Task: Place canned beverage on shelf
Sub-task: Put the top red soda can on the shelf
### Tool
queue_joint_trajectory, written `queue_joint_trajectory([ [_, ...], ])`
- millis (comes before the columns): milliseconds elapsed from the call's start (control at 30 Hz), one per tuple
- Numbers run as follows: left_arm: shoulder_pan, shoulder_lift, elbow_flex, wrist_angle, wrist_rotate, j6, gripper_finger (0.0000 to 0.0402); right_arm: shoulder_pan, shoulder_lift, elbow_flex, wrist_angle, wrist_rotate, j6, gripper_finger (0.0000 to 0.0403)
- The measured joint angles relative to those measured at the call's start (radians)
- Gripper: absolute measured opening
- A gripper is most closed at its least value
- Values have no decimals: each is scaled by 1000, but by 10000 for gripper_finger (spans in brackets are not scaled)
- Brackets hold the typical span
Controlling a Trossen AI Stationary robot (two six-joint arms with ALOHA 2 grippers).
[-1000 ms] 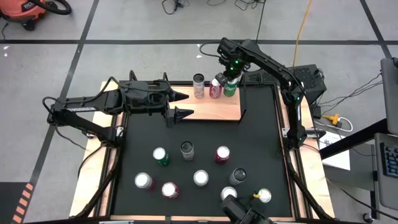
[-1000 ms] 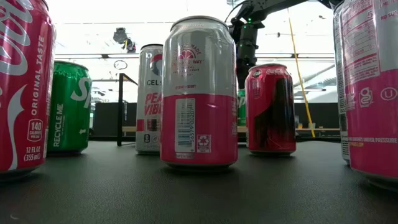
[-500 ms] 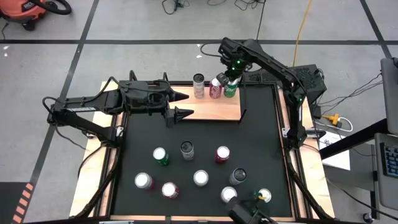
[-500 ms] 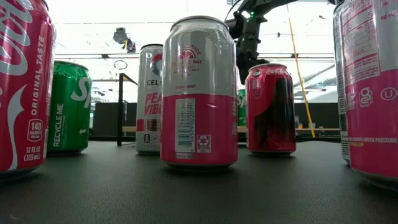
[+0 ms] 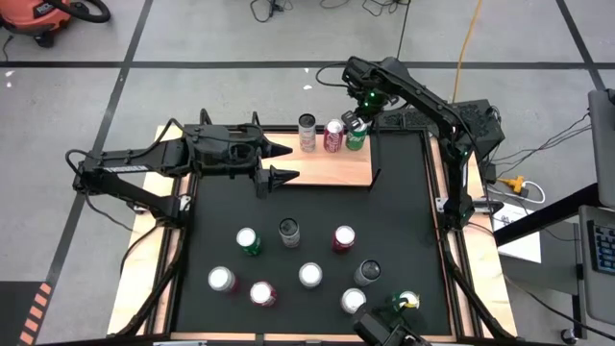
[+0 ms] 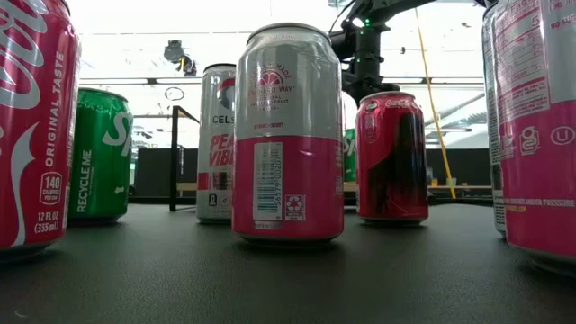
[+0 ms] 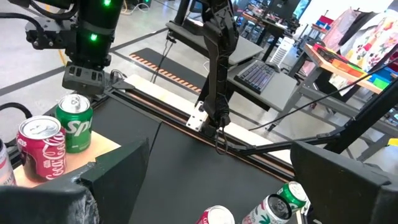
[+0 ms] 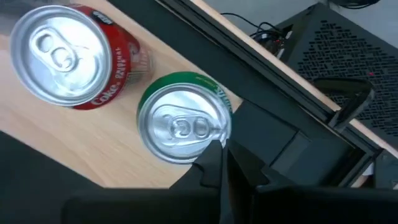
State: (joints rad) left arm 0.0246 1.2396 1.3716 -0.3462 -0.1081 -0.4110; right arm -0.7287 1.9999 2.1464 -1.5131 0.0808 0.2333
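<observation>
A green can [image 5: 356,137] is seen upright at the right end of the row on the shelf [image 5: 327,165], just beside a red can [image 5: 333,136] and a silver can [image 5: 307,133], with the right gripper [image 5: 357,117] poised just above it, jaws closed and empty. The left gripper [image 5: 281,162] is held over the shelf's left end with jaws wide apart. More cans are scattered on the black tabletop [image 5: 404,231], and grey taped floor, desks and cables are visible beyond.
</observation>
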Motion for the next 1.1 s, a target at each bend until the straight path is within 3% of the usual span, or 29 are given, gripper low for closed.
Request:
queue_joint_trajectory([
  [1100,0,0,0,0,0,25,389,28,2,0,-13,28,29,0],
])
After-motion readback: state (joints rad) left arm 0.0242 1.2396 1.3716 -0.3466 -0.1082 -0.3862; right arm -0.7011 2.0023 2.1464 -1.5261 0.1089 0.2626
